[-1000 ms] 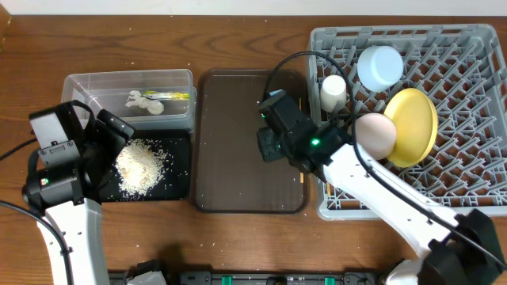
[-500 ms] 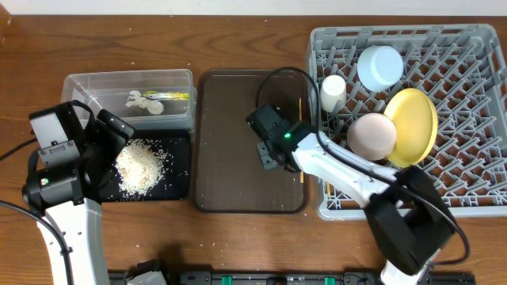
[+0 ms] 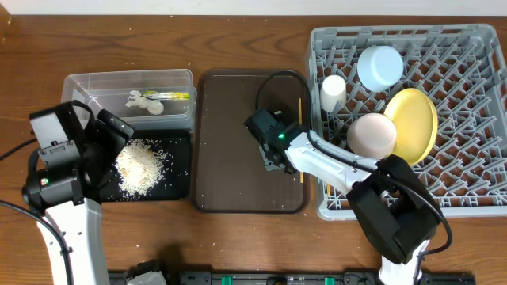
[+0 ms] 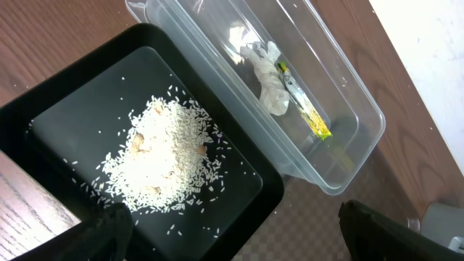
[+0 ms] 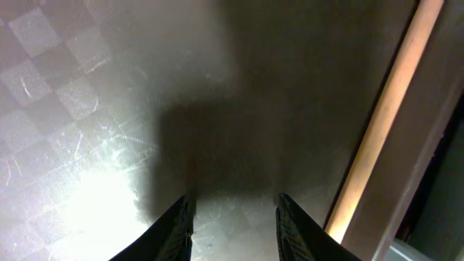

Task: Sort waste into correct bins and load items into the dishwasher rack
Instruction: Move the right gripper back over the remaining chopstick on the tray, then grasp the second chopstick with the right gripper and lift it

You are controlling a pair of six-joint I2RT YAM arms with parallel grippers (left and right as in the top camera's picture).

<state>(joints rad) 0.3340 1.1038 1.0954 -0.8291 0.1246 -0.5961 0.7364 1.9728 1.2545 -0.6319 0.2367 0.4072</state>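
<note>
My right gripper hangs open low over the brown serving tray, with nothing between its fingers. A thin wooden chopstick lies just to its right along the tray's right edge. The grey dishwasher rack holds a yellow plate, a pale blue bowl, a round beige dish and a small white cup. My left gripper is wide open above the black tray with the rice heap. The clear tub contains a crumpled paper scrap and a yellow-green wrapper.
The brown serving tray sits between the bins on the left and the rack on the right. My right arm's cable loops over the tray's upper right corner. A few rice grains lie scattered on the wooden table near the front.
My right gripper has moved lower over the brown tray, with the arm folding down behind it. The left arm has stayed still.
</note>
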